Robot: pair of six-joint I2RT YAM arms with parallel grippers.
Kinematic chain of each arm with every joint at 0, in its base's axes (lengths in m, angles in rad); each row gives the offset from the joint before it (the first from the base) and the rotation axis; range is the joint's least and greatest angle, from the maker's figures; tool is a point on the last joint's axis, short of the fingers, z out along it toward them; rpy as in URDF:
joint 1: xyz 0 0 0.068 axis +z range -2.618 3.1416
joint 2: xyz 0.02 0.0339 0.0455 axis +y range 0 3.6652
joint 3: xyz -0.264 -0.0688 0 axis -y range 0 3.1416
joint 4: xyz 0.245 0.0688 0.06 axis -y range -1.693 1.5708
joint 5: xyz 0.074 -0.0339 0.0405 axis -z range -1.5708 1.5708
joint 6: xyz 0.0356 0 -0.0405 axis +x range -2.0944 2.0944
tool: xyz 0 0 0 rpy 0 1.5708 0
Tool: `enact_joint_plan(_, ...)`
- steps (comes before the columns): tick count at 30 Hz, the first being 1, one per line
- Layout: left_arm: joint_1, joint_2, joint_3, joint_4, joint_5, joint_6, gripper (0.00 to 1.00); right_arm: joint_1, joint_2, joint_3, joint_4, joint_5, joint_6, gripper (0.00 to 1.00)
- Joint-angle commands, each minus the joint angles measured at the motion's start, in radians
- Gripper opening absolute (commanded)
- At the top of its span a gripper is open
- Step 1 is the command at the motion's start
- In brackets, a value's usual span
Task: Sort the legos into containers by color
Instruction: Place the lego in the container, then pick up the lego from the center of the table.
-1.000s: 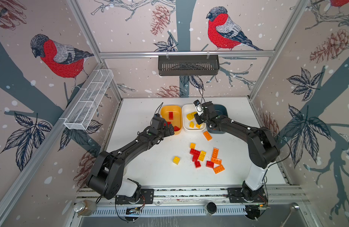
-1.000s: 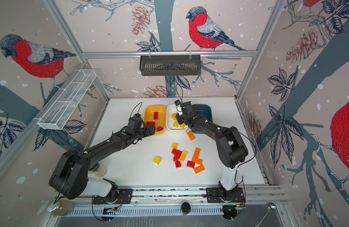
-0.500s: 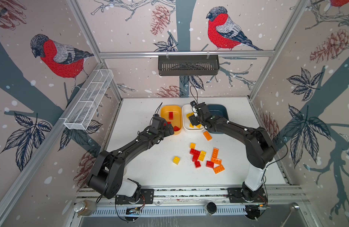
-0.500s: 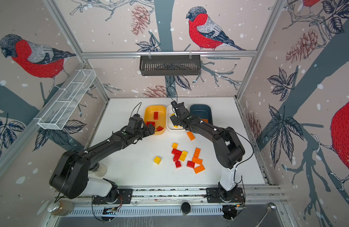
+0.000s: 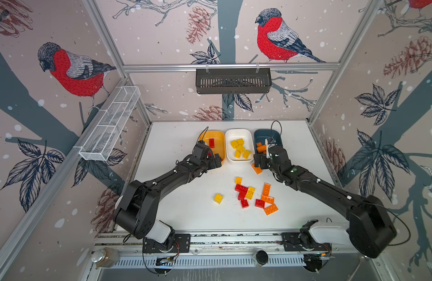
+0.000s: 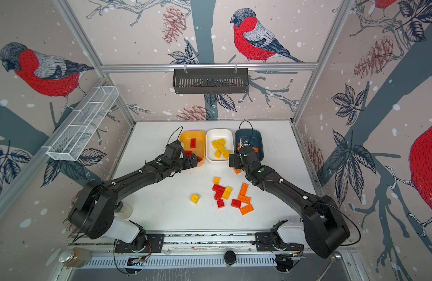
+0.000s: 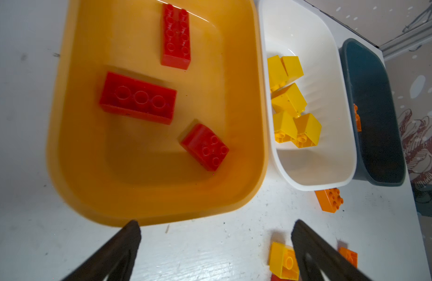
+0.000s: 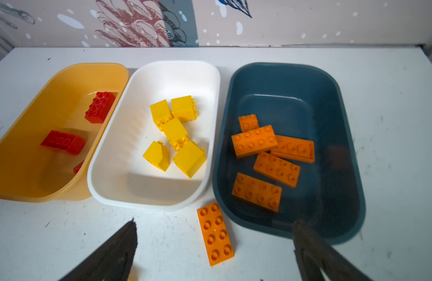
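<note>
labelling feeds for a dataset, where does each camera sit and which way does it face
Top views: high over the front edge, looking down on the table; left arm and right arm show whole.
Left wrist: on the left arm, facing the yellow-orange tray with red bricks; fingers of the open left gripper show.
Right wrist: on the right arm, facing the white tray, teal tray and back wall; fingers of the open right gripper show.
Shared: both wrist views catch the loose orange brick.
</note>
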Motion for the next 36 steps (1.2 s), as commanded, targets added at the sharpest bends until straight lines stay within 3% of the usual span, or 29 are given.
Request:
enact_joint_plan(1, -0.017, 0.021, 0.026, 0.050, 0.014, 0.034, 0.97, -0.041, -0.051, -0.074, -0.028, -0.040, 0.199, 0.99)
enact_joint_plan(5, -0.022, 0.057, 0.048, 0.062, 0.027, 0.025, 0.97, -0.059, -0.039, -0.116, -0.082, -0.085, 0.243, 0.99)
enact_joint_plan(8, -0.024, 0.078, 0.058, 0.071, 0.048, 0.019, 0.97, -0.053, 0.003, -0.118, -0.059, -0.197, 0.151, 0.99)
enact_joint_plan(15, -0.023, 0.082, 0.055, 0.053, 0.036, 0.008, 0.97, -0.034, 0.151, -0.084, -0.015, -0.211, -0.055, 0.93)
enact_joint_plan(23, -0.023, 0.083, 0.054, 0.043, 0.024, 0.006, 0.97, 0.030, 0.297, -0.018, 0.003, -0.081, -0.095, 0.77)
enact_joint_plan(27, -0.024, 0.084, 0.052, 0.043, 0.028, 0.009, 0.97, 0.044, 0.350, 0.020, -0.011, -0.006, -0.074, 0.76)
enact_joint_plan(36, -0.034, 0.087, 0.061, 0.028, 0.019, 0.026, 0.97, 0.060, 0.405, 0.026, -0.021, -0.014, -0.083, 0.55)
